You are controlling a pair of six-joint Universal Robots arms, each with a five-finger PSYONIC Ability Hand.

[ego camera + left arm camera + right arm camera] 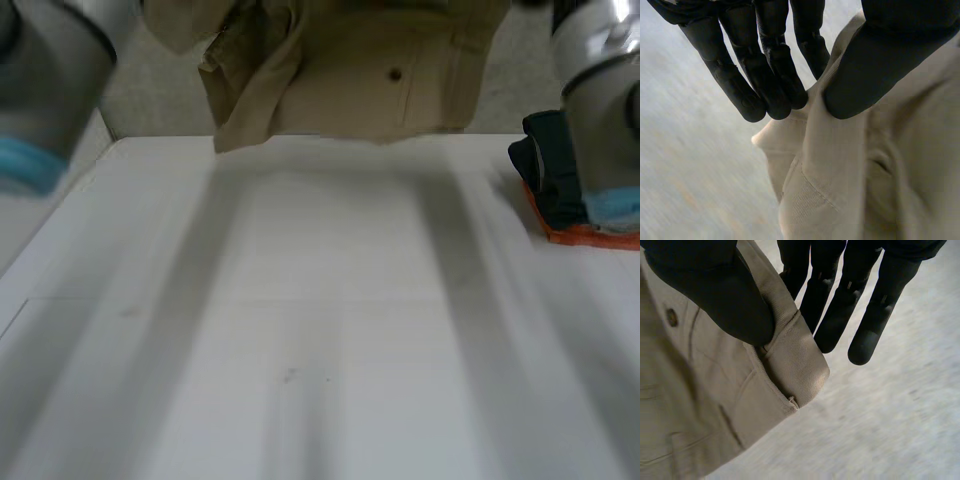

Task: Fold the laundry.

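Fingers point(742, 92) and thumb of left hand point(875, 55) pinch one upper edge of the beige garment point(370, 80); right hand point(715, 295) pinches its waistband. Garment hangs at the counter's point(320, 330) far edge. Best lowered level, both pinches even. Head view alone shows a dark folded pile point(550, 170); wrist views show the grips.

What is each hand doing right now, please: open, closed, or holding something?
Left hand: pinches the beige garment between thumb and straight fingers.
Right hand: pinches the same garment's band between thumb and fingers.
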